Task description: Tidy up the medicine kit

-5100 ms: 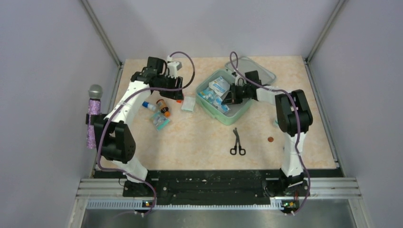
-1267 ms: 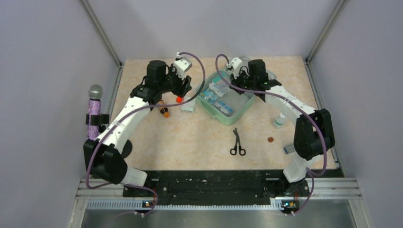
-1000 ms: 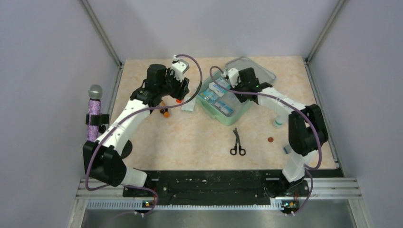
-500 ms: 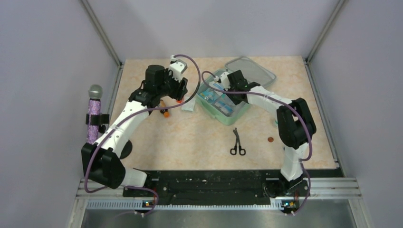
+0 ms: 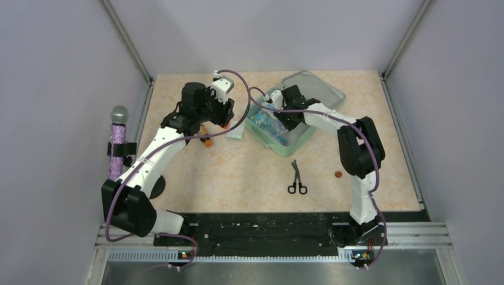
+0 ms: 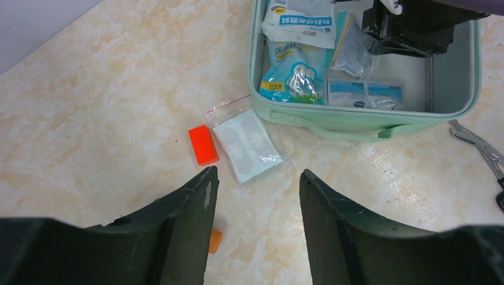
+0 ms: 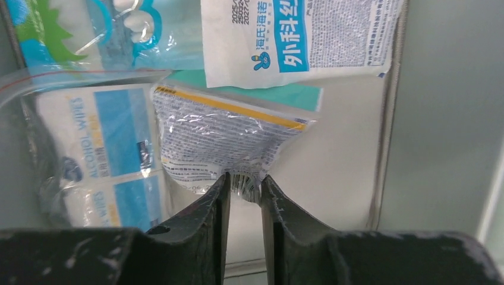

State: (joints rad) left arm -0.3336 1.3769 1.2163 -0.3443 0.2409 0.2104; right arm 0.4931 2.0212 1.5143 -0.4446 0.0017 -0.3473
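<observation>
Reaching into the pale mint-green square plastic medicine kit (image 6: 356, 122) with the right pincer (image 7: 245, 181): narrow gap, corner of a crinkled silver foil packet (image 7: 220, 139) in it; cannot tell whether gripped or loose. Hovering with the left pincer (image 6: 258, 173) spread wide, holding nothing, above a small orange rectangular block (image 6: 203, 144) and a clear zip bag (image 6: 246, 144) with a pale pad, both just beside the kit on the marbled beige counter (image 6: 119, 89). Kit toward the counter's far middle, translucent lid (image 5: 318, 86) open behind.

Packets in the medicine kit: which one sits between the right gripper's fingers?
The silvery packet with a yellow stripe, not the alcohol wipes or blue-lettered sachet.
</observation>
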